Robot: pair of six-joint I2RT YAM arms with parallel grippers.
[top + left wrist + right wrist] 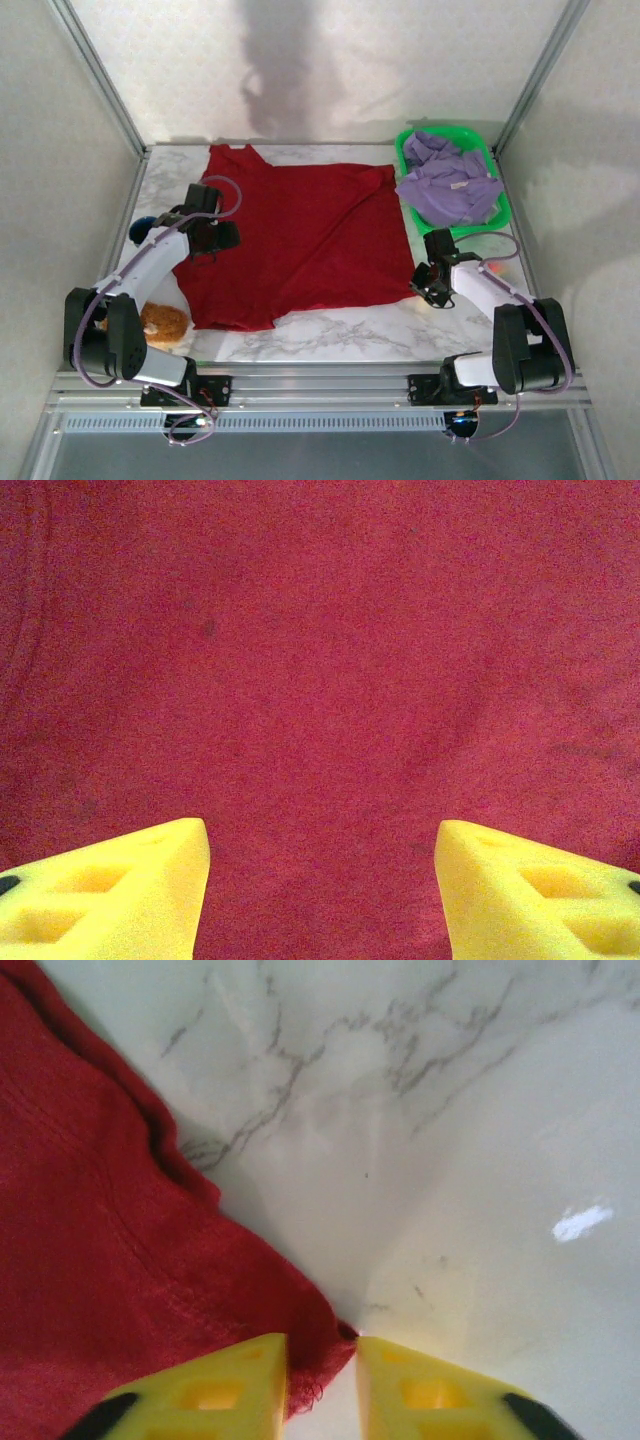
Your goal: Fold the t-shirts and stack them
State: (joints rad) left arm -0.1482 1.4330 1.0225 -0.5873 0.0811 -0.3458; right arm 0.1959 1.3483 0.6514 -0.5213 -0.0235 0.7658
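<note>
Two t-shirts are here, and neither is folded yet. The red t-shirt (300, 240) lies spread almost flat on the table (340, 340). The lavender t-shirt (450, 185) sits crumpled in the green basket (404, 150). The left gripper (322, 830) hovers over the red cloth with jaws apart, holding nothing. The right gripper (322, 1345) has its jaws nearly together on the near right corner of the red t-shirt and seems to pinch it. Probably the first fold is only beginning; both folds and the stacking remain.

Lab test cell; aluminium frame (320, 385), white panels (60, 130).
</note>
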